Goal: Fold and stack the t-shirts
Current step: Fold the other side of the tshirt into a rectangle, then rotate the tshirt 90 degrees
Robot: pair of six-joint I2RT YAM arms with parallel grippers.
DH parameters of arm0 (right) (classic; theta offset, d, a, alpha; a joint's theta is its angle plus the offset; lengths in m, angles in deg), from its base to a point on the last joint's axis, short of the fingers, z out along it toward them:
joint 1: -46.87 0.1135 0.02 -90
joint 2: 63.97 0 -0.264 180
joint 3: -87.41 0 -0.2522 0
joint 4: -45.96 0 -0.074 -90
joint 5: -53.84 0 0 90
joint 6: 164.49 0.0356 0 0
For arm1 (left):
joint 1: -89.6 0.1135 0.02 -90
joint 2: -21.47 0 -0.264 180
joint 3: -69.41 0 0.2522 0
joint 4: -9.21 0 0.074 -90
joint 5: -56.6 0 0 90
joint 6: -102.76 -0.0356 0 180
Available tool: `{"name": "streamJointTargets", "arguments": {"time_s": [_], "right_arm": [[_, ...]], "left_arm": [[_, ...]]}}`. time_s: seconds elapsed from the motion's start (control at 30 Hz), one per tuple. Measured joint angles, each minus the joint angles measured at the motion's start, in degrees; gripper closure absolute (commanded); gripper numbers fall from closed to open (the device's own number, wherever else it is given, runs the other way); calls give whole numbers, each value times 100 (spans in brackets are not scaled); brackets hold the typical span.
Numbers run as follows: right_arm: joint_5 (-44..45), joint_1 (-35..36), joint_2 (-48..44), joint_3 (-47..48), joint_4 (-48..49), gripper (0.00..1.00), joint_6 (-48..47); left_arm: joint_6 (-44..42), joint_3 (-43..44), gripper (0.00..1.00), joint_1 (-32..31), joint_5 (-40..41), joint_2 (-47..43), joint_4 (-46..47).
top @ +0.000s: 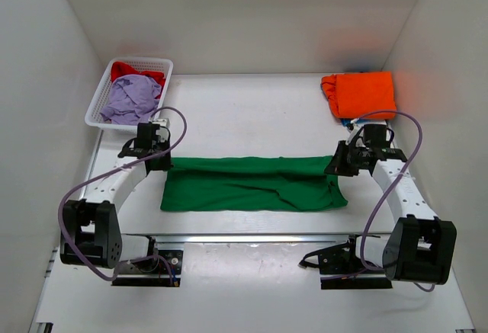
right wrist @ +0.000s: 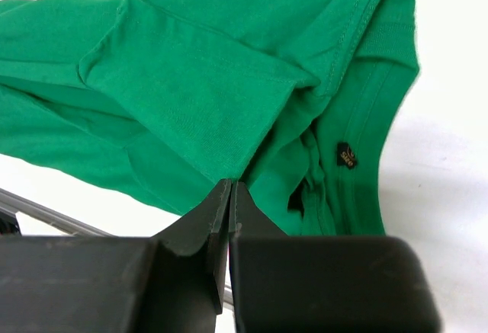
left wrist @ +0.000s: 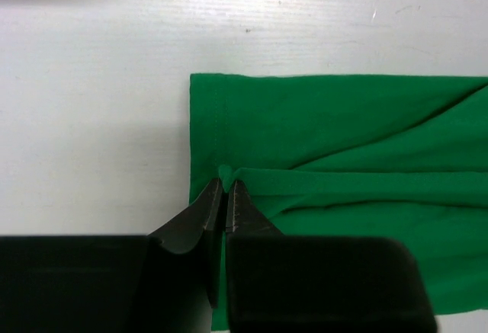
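**Both short ends of the green t-shirt (top: 252, 184) pinched, long axis running arm to arm**

Laid out as a long band across the near middle of the desk (top: 252, 104), left to right, doubled lengthwise and creased here and there. Spanning the gap between the two arms, so no nearer to one than to the other: one short end for each.

At the left end effector (left wrist: 226, 184): closed tight on a small pucker of the hemmed left edge, with the cloth running away to the right of the tips. At the right end effector (right wrist: 229, 188): likewise closed, tips meeting on the corner of a folded layer at the collar end, with a small dark tag nearby. Judged a true grip, though with only a sliver of cloth between the tips.

Judged next: opening both grippers to let go of the short ends, leaving the long band in place. Best done with both ends kept level and square to the axis. Some risk of the loose layers at the right end sliding open.

Well apart at the far right: the orange t-shirt (top: 360, 93), folded. At the far left, in the white basket (top: 101, 93): the lavender t-shirt (top: 130, 98) and the red t-shirt (top: 131, 70), not yet folded.
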Motion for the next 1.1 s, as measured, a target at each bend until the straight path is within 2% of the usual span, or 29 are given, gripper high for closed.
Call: {"name": "streamJointTargets", "arguments": {"time_s": [0.2, 0.23, 0.27, 0.33, 0.47, 0.57, 0.63, 0.7, 0.83, 0.9, 1.0, 1.1], "right_arm": [[133, -2, -192, -33, -247, 100, 70], [179, -2, -225, -33, -310, 100, 74], [240, -7, -258, -33, -382, 100, 92], [380, -20, -302, -33, -538, 100, 114], [745, -210, -400, -33, -761, 77, 188], [999, -306, -553, -26, -833, 67, 245], [1141, -236, -619, 24, -874, 67, 280], [1211, -37, -627, 101, -861, 72, 328], [1178, 645, -568, 94, -654, 100, 577], [1165, 1025, -485, -33, -431, 100, 793], [1158, 1473, -321, -439, -63, 100, 1174], [1141, 1591, -101, -901, 133, 100, 1480]], "left_arm": [[-20, -256, 88, -44, 2, -219, 0], [-20, -282, 79, -50, 2, -229, -11], [-37, -304, 62, -59, 2, -234, -13], [-48, -317, 54, -72, -4, -238, -81], [-20, -321, 48, -105, 0, -387, -247], [4, -319, 51, -114, 0, -688, -313], [48, -313, 59, -127, -2, -901, -304], [63, -262, 66, -203, 4, -949, -291], [142, -90, 82, -608, 0, -507, -201], [197, -11, 91, -831, -11, -103, -116], [258, 118, 97, -1082, -46, 603, -22], [291, 293, 100, -1228, -44, 1241, -26]]}}
